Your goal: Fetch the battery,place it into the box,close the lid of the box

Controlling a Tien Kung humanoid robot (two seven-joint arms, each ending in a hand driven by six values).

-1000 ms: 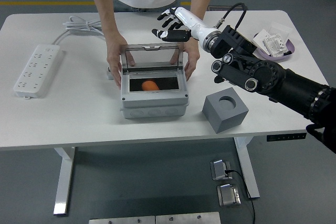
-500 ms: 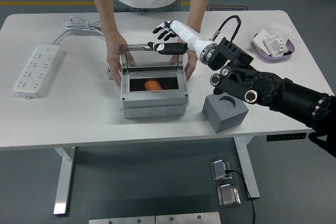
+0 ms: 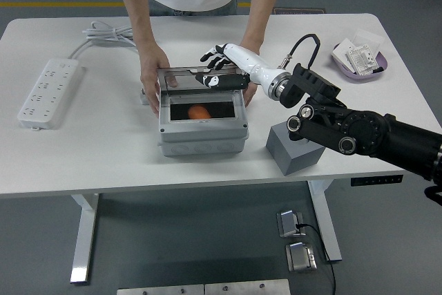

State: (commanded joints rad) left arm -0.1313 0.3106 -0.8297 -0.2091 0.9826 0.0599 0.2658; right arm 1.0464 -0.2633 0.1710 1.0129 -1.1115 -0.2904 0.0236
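With the orange battery (image 3: 198,112) already lying inside the grey box (image 3: 202,132), the robot's right hand (image 3: 222,67), fingers spread and gripping nothing, presses on the half-lowered clear lid (image 3: 200,78) while a person's hands (image 3: 155,74) steady the box from the far side.

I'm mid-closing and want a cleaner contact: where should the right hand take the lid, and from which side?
Probably the lid's free front edge, from above. It tilts forward over the box, hinged at the back, where the person's hands brace it. The right hand is there.
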